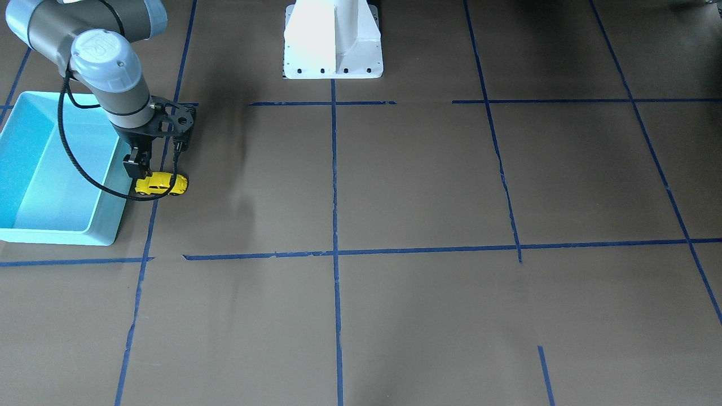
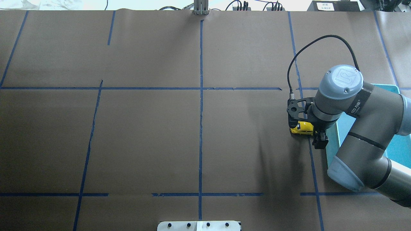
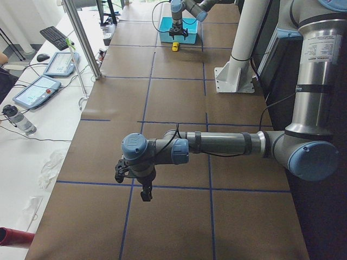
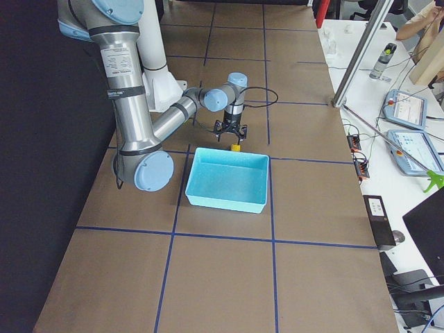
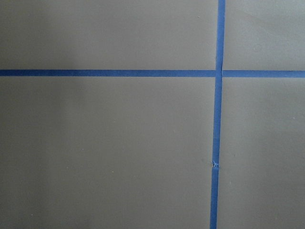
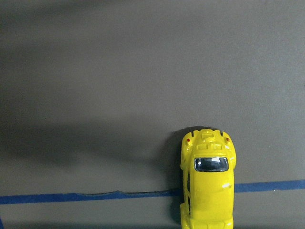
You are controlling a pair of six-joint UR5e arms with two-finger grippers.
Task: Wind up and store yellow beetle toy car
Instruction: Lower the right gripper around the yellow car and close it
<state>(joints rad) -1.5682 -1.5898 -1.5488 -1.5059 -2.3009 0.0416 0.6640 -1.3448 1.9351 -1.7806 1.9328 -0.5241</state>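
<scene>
Right pincer (image 4: 232,136): it is held pointing straight down over the yellow beetle toy car (image 1: 161,184); its fingers are seen spread apart and nothing is pinched between them. Whether a finger touches the car cannot be told.
Yellow beetle toy car: it is found on the tabletop (image 1: 423,180), on its wheels, directly under the right pincer. In the right wrist view it is cut off by the lower edge, and a dark window and two small red lamps are shown on its rounded body.
Blue tape line (image 6: 86,196): it is laid across the tabletop and is crossed by the car, which sits on top of it.
Turquoise bin (image 1: 56,235): it is placed just beside the car, with the car outside its wall. Contact between the two cannot be told.
Black cable (image 1: 65,146): it is looped from the right arm's wrist down beside the bin and past the car.
Left pincer (image 3: 144,192): it is hung high over the tabletop at the opposite end, well apart from the car and the bin. It is shown only in the left side view, so whether it is spread or pressed together cannot be told.
Left wrist view: only brown tabletop and two crossing blue tape lines are shown.
White pedestal (image 1: 333,39): it is bolted to the tabletop between the two arms.
</scene>
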